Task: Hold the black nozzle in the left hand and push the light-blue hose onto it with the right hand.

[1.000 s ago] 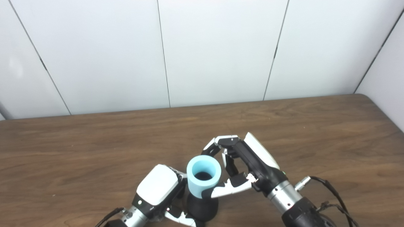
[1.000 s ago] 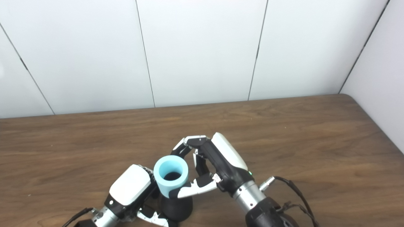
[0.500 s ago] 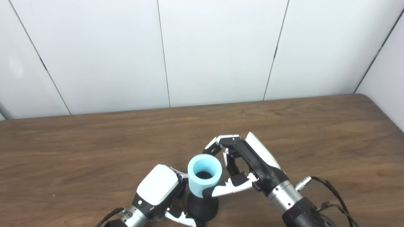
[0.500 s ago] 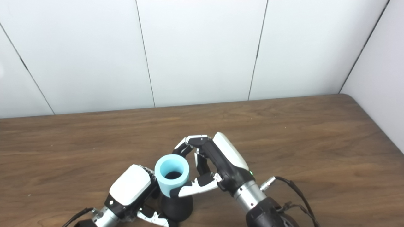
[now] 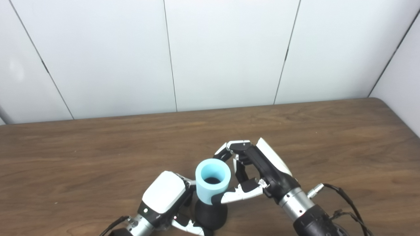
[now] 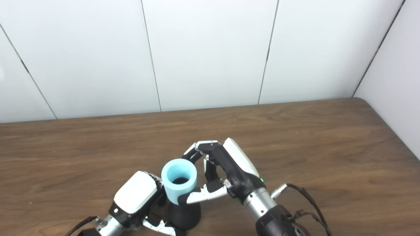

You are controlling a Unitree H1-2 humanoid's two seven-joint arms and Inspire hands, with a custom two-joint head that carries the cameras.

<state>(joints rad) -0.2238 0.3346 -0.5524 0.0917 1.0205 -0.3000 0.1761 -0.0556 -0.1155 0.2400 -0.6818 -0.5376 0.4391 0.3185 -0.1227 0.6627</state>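
Light-blue hose [image 5: 212, 181], a short fat tube seen from above w/ its open mouth up, sits low-centre in frame, standing near upright on top of the black nozzle [image 5: 210, 215]. Its lower end touches the nozzle's narrow top; a dark shape shows down inside the bore, probably the nozzle tip, but can't be sure. The nozzle's wide rounded base is mostly exposed below the hose.

Right hand [image 5: 254, 175], coming in from bottom right, is clamped on the hose: thumb [image 5: 237, 195] wraps across the near lower wall, fingers [image 5: 231, 150] curl round the far side. Left hand [image 5: 167, 200], from bottom left, is closed round the nozzle's base, white back facing the camera, one fingertip visible under the nozzle at the bottom edge. Exact contact on the hidden side can't be seen.

Progress, as a judgement: both grasps are done and the hose is lined up and started on the nozzle, so approx. the last stage. What's left is the push itself — driving the hose further down until it seats; how deep it needs to go isn't clear from here. Hose axis looks a touch tilted vs. the nozzle, so it may need straightening.

Wooden table [image 5: 328, 137] fills the lower half of the frame; white panelled wall [image 5: 229, 49] the upper half.
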